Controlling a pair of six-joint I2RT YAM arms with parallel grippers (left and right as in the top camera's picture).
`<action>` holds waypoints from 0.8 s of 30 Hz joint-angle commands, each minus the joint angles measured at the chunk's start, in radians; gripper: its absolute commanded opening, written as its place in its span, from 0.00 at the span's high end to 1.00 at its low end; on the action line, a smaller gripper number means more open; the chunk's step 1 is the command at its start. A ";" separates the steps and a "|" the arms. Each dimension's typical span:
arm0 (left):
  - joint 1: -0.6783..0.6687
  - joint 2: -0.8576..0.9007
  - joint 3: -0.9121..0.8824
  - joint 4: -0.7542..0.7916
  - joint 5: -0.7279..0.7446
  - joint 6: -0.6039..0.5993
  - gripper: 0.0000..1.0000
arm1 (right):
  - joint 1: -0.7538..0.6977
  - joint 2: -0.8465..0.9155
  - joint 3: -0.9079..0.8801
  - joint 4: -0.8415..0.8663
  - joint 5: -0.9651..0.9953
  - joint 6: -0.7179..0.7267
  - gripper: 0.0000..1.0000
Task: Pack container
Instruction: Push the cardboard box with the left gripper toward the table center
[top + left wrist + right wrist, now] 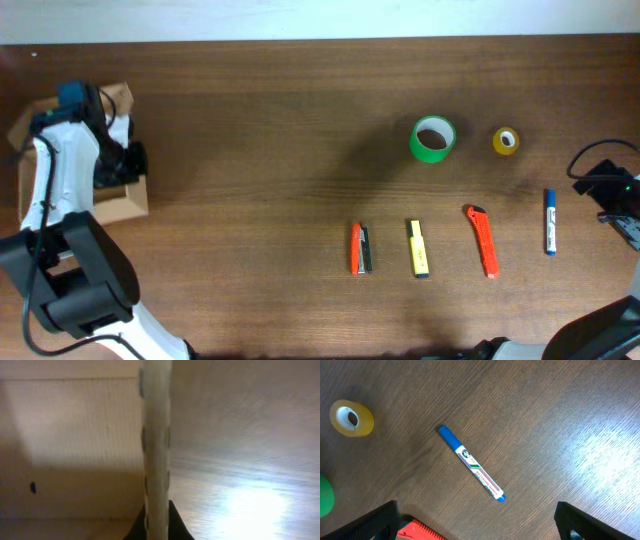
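Brown cardboard box (pixel 128 203) sits at the far left of the wooden counter (pixel 250 120). Left fingers (pixel 177 530) pinch its side wall tight, holding it. Right fingers (pixel 375 520) are wide open above the blue marker pen (pixel 471 463). I think they should go down and grab it next.

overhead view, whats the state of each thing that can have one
container, lid open, one wall gripped
left gripper, shut on the container wall
right gripper, open, empty, over the blue marker
blue marker, capped, lying loose
orange cutter, blade too small to tell
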 commanded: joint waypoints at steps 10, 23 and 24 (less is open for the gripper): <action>-0.327 0.005 0.415 -0.158 0.012 -0.227 0.98 | -0.002 0.006 0.021 0.003 0.005 0.007 0.01; -0.708 0.020 0.449 -0.110 -0.062 -0.560 0.98 | -0.002 0.006 0.021 0.000 -0.019 0.010 0.01; -0.728 0.027 0.449 -0.109 -0.064 -0.579 0.98 | -0.002 0.006 0.021 0.000 -0.022 0.010 0.01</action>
